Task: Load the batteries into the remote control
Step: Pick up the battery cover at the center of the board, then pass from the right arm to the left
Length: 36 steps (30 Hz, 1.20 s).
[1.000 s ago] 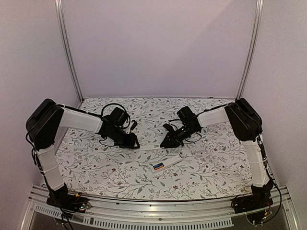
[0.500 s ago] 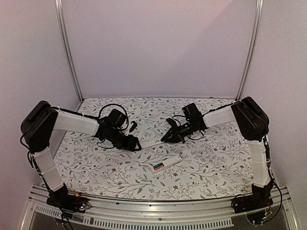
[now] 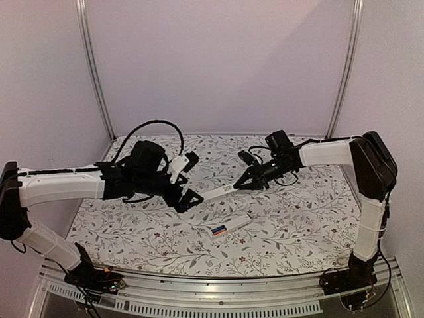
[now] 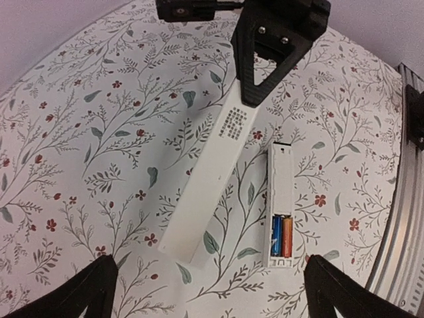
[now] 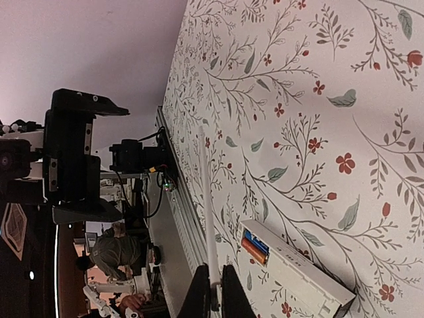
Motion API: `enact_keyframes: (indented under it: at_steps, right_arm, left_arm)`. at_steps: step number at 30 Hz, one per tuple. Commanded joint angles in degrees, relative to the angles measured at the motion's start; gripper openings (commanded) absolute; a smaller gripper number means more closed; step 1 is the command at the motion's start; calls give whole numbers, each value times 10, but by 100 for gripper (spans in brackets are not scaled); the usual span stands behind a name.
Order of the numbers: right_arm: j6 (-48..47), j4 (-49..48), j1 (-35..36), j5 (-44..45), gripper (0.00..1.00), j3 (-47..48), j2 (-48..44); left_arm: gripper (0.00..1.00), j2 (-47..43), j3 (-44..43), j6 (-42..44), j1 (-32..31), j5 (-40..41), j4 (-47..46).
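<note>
Flowered tablecloth, pale walls: slim white plastic remote control lies beside the right gripper pinching a thin white lid; left gripper spread.

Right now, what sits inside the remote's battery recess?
Two batteries, one blue, one orange-red, lie side by side in the open recess of the remote control. Whatever lies beneath them is covered. The right gripper holds a thin white strip apart from it.

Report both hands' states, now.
Left hand: open, holding nothing.
Right hand: closed on the flat white strip.
</note>
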<state>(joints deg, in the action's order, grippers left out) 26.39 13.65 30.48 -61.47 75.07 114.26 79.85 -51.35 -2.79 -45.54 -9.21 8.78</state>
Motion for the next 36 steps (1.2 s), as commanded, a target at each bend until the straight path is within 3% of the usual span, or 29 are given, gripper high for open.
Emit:
enact_keyframes:
  at_steps: [1, 11, 21, 24, 30, 33, 36]
  right_arm:
    - [-162, 177, 7, -15, 0, 11, -44]
    - [-211, 212, 40, -24, 0, 14, -60]
    - [-213, 214, 43, -29, 0, 16, -55]
    - [-210, 213, 43, -29, 0, 17, -52]
    - [-210, 213, 42, -34, 0, 13, -50]
    - [-207, 211, 36, -23, 6, 8, -47]
    - [-192, 190, 22, -8, 27, -7, -44]
  left_arm:
    - [100, 6, 11, 123, -43, 16, 25]
    - [70, 101, -59, 196, -94, 43, 88]
    - [50, 133, -72, 215, -126, 37, 93]
    - [49, 141, -79, 215, -134, 48, 99]
    - [33, 145, -86, 197, -138, 68, 104]
    - [28, 146, -96, 179, -139, 62, 109]
    - [23, 160, -116, 151, -142, 37, 131]
